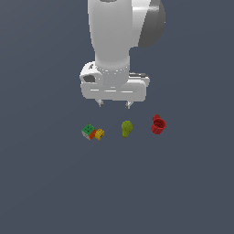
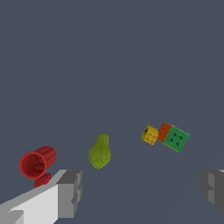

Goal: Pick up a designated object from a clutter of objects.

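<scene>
The pear (image 1: 126,128) is seen in the exterior view lying on the dark grey floor (image 1: 183,192), in a loose row of small toys. Toward the exterior view's left, a green cube (image 1: 88,131) with coloured faces is found touching a small yellow block (image 1: 99,134). Toward the exterior view's right, a red cup (image 1: 158,124) is set apart from the pear. The gripper (image 1: 114,104) is held above the row, over the gap between the block and the pear, with its two short fingertips spread apart and nothing between them. It touches none of the toys.

In the wrist view, the pear (image 2: 100,152) is shown with its narrow end pointing away from the camera and its rounded bulb nearer. The red cup (image 2: 36,162) stands upright with its open mouth turned to the camera; a small red piece beside it is possibly its handle. The yellow block (image 2: 149,134) and the green cube (image 2: 173,137) are seen together on the pear's other side. The grey fingertips (image 2: 70,192) are seen wide apart at the frame's edges.
</scene>
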Available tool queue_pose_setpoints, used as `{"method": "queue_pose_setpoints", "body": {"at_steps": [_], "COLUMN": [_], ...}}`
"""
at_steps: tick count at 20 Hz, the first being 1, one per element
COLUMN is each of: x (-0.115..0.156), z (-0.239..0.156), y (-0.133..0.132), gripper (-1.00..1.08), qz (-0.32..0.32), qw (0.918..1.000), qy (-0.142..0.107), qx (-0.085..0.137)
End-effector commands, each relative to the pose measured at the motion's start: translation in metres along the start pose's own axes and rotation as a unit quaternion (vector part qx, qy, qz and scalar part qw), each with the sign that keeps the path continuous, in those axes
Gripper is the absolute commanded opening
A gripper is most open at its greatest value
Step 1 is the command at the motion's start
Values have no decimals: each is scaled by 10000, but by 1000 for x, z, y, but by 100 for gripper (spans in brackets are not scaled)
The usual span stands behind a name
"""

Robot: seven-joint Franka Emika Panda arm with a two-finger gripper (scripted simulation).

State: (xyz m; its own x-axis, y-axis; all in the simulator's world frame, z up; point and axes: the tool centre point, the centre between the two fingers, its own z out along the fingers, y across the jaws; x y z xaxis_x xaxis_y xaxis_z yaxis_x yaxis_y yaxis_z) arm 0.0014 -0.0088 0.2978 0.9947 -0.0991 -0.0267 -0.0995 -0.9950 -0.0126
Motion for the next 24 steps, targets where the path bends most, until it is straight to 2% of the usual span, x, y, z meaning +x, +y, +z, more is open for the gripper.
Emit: {"method": "queue_pose_setpoints", "body": {"at_steps": [1, 12, 18, 24], "x": [0, -9, -22, -40], "z": [8, 70, 115, 157], "y": [-2, -18, -30, -40], "gripper": [100, 100, 100, 100], "qz": [92, 909, 1527, 2130], "qw": [10000, 9959, 9882, 9770], "qy": [1, 40, 72, 104], "qx": [-4, -28, -37, -36]}}
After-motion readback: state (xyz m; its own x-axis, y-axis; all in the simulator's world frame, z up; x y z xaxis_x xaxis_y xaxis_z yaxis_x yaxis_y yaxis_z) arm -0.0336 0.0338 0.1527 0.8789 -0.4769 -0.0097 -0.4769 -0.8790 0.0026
